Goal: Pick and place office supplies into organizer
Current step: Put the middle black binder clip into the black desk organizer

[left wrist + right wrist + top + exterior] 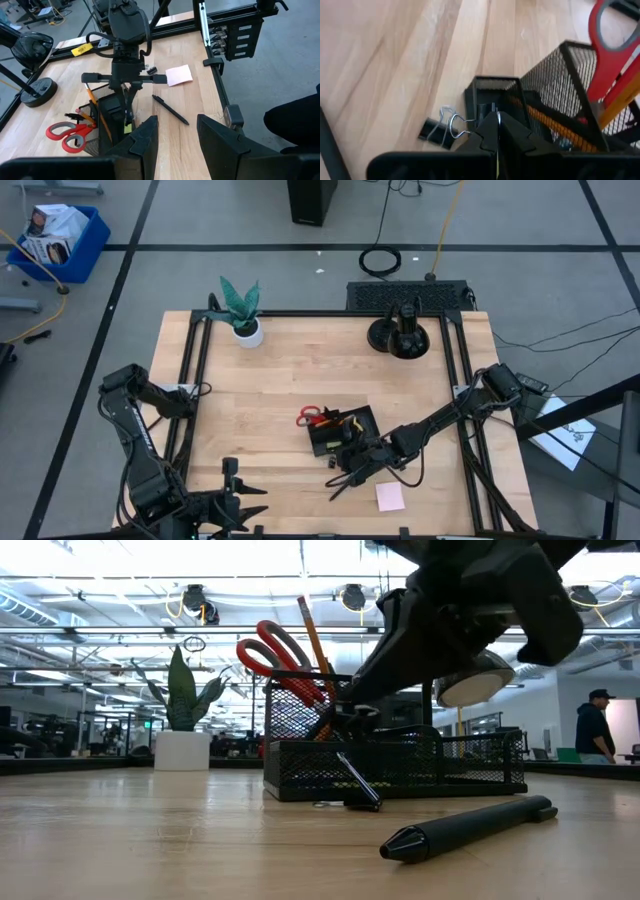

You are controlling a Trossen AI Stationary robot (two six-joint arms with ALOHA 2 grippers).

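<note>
Wooden tabletop (290, 370) holds the black mesh organizer (340, 432) near its front middle, red scissors (317, 417) and a pencil (313, 635) standing inside. Right gripper (496, 131), pressed together, hangs over its front compartment. Left gripper (176, 139) waits spread. Binder clip (440, 130) lies just beside.

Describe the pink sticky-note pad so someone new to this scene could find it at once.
Start at the wooden table and find the black mesh organizer near its middle, with red scissors sticking out. Closer to the table's front edge, past the right arm's end effector, lies the sticky-note pad. It is the only flat, pale pink square; the loose pen beside it is slim and black.
</note>
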